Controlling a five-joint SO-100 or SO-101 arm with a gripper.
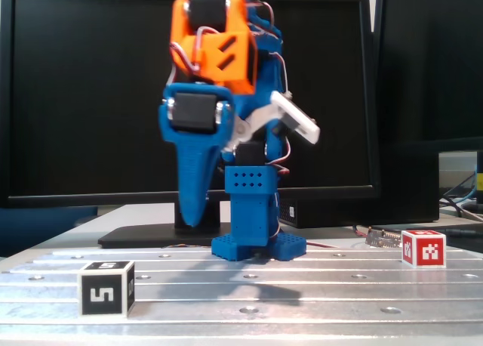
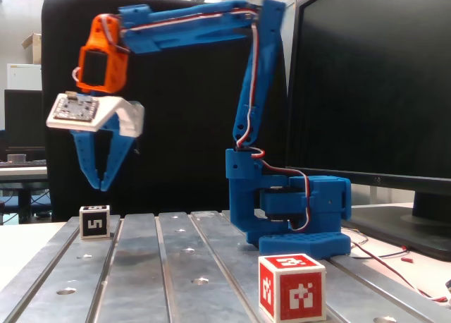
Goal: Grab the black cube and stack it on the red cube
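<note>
The black cube (image 1: 107, 288) sits on the ribbed metal tabletop (image 1: 302, 301), at the front left in a fixed view; its white-edged faces are black squares with a blocky white "5". In another fixed view it (image 2: 94, 221) lies at the far left, below the claw (image 2: 103, 185), which hangs above it without touching. The claw's two blue tapered fingers (image 2: 86, 157) meet at their tips with nothing between them, a narrow slit remaining higher up. The front-on view shows only one broad blue finger (image 1: 195, 187), pointing down, so the closure cannot be read there. The red cube (image 1: 423, 248) has white edges and red faces with white blocky patterns; it rests at the right, well apart from the black one. From the side it (image 2: 292, 287) stands nearest the camera. The tabletop is brushed aluminium with long grooves and small round holes. The blue plastic arm base (image 2: 296, 217) stands between the cubes, in front of a dark monitor (image 1: 90, 97).
</note>
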